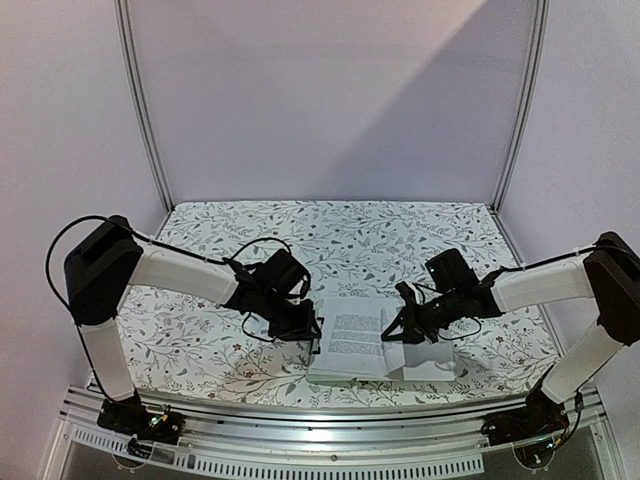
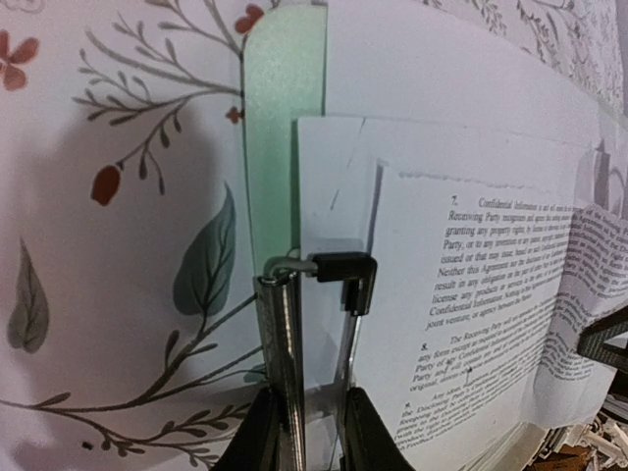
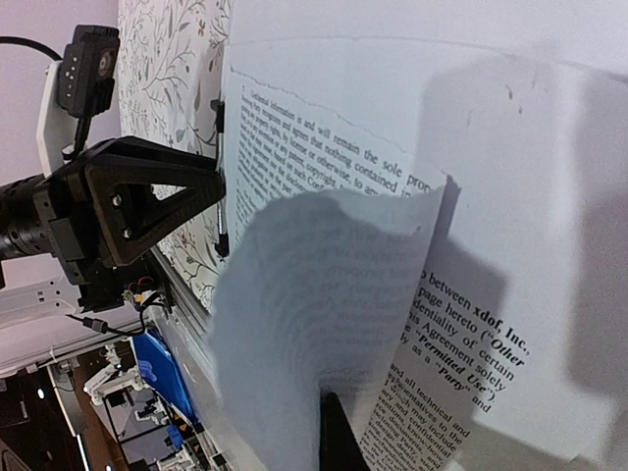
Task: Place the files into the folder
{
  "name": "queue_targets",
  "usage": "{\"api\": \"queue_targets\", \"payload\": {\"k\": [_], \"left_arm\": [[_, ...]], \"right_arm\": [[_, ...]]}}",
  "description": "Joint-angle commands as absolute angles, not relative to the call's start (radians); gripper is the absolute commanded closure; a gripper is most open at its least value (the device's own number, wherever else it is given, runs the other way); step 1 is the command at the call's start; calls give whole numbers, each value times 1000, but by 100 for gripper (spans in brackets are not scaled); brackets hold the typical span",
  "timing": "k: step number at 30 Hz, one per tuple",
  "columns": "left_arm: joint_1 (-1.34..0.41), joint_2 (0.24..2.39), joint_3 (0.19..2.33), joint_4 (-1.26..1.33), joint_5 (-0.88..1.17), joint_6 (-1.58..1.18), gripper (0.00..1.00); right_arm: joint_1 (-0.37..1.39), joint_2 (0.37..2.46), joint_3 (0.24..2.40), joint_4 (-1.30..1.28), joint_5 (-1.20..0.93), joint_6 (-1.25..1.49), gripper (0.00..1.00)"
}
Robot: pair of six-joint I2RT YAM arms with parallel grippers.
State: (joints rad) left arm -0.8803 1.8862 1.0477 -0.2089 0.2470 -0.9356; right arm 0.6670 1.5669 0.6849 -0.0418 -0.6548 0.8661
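Note:
The pale green folder (image 2: 285, 118) lies flat on the floral cloth, with its dark metal clip (image 2: 343, 267) at the left short edge. My left gripper (image 2: 312, 432) is shut on that clip, one finger on each side of its metal levers. White printed files (image 2: 471, 294) lie on the folder, their edge beside the clip. In the top view the stack of files (image 1: 355, 335) sits between both grippers. My right gripper (image 3: 334, 442) is shut on one sheet (image 3: 314, 314), which curls up over the printed stack (image 3: 510, 196). Only one of its fingers shows.
A floral tablecloth (image 1: 330, 235) covers the table. An aluminium rail (image 1: 330, 425) runs along the near edge, just in front of the stack. Pale walls with upright metal posts (image 1: 145, 100) close in the back and sides. The left wrist's black housing (image 3: 128, 211) stands close to the clip.

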Motion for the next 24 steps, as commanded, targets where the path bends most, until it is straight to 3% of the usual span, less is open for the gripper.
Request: {"api": "queue_targets", "payload": {"k": [1,24], "left_arm": [[-874,1920,1018,-257,259,-943,100],[-876,1956,1054,-305,241,-919,100]], "right_arm": [[666,1594,680,-52,-634,842,100],[641,1585,732,19,-676,742,100]]}}
